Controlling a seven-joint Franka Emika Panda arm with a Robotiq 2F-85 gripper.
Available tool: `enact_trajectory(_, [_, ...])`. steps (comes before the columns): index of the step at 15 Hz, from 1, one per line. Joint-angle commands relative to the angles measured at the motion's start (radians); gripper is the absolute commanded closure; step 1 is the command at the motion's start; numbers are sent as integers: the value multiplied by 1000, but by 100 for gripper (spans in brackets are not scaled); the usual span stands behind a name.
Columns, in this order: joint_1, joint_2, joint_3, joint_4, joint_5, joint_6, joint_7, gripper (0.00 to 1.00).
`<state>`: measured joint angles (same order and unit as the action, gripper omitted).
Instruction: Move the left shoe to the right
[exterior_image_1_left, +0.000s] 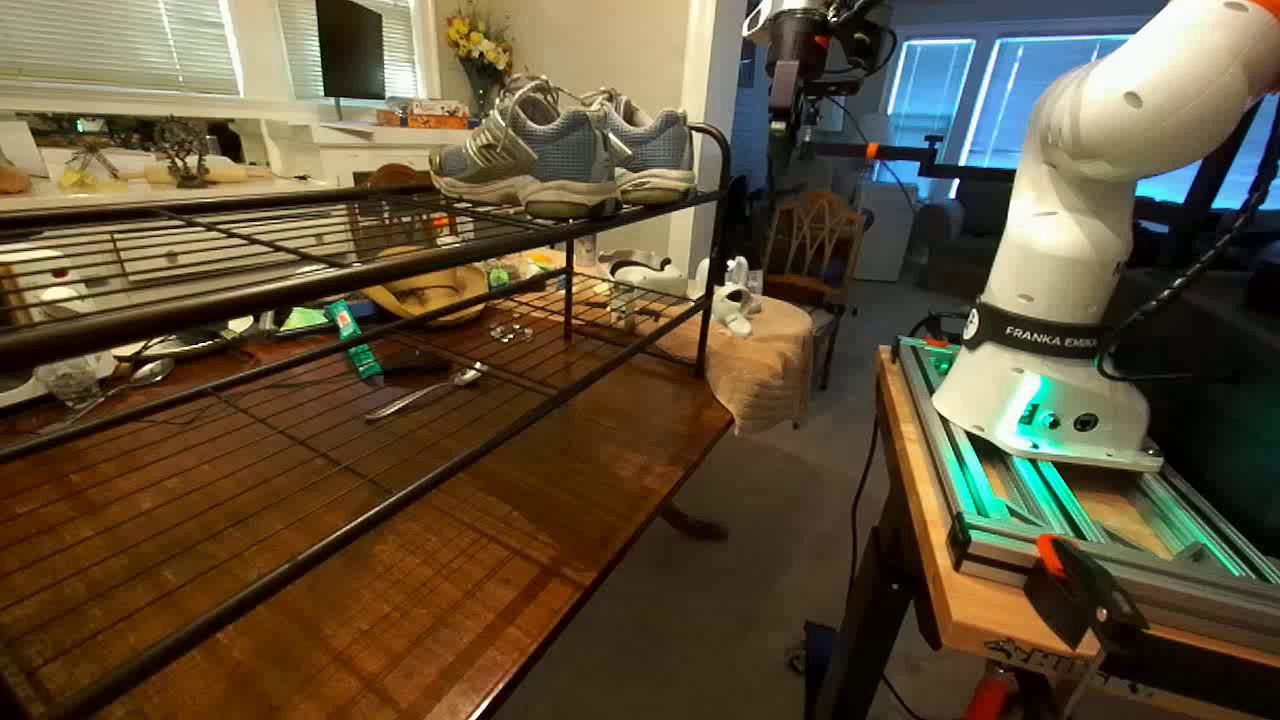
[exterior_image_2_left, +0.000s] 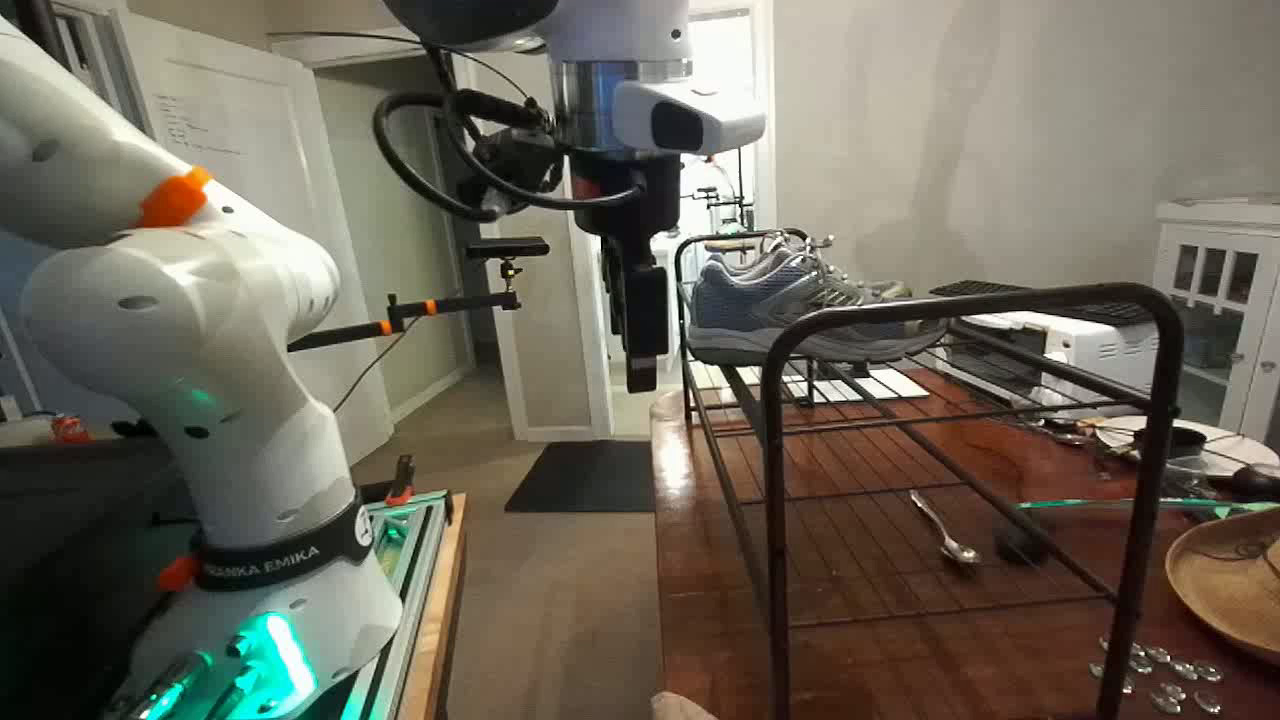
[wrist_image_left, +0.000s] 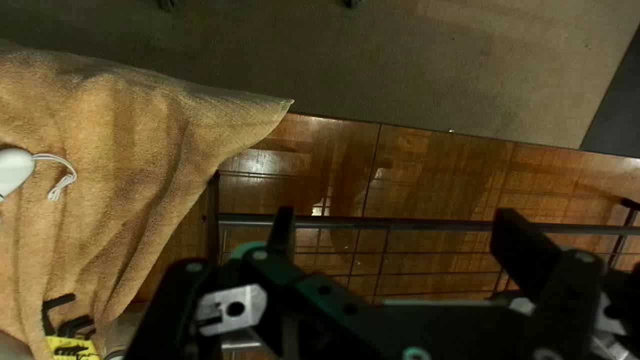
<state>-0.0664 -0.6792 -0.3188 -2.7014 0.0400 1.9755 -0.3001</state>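
Currently, gripper (wrist_image_left: 395, 225) is spread wide and empty: tips well apart in the lower half of the wrist view, with a rail of the black wire rack (exterior_image_2_left: 773, 480) and the brown worktop (exterior_image_2_left: 700, 600) showing between them. In both exterior views it points down, with a visible gap between it and the shoes. Left shoe (exterior_image_1_left: 565, 150) (grey, thick white sole, pale laces) sits upright on the rack's top shelf, top centre of the frame in an exterior view, toe toward the left of that frame. Other sneaker (exterior_image_1_left: 652, 145) is just beside it, further right and partly covered by it; can't tell if the two touch. Rack stands on the worktop. Spoon (exterior_image_2_left: 958, 552) lies lower right of centre in an exterior view, seen through the rack's wires. Same frame: tan hat (exterior_image_2_left: 1235, 570) cut off by the right edge, clear glass pieces (exterior_image_2_left: 1158, 655) in the lower right corner, arm base (exterior_image_2_left: 270, 575) lower left with a green light on. Wrist view: tan towel (wrist_image_left: 115, 125) covers most of the left side, white corded item (wrist_image_left: 15, 167) on it at the left edge.
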Motion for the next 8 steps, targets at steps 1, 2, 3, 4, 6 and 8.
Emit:
enact_trajectory(1, [-22, 5, 21, 2, 14, -2, -13, 0])
enact_trajectory(2, [-22, 5, 21, 2, 14, -2, -13, 0])
enact_trajectory(3, [-22, 5, 21, 2, 14, -2, -13, 0])
enact_trajectory(4, [-22, 5, 21, 2, 14, -2, -13, 0])
enact_trajectory(6, [-22, 5, 21, 2, 14, -2, -13, 0])
enact_trajectory(8, [-13, 3, 37, 7, 22, 22, -7, 0])
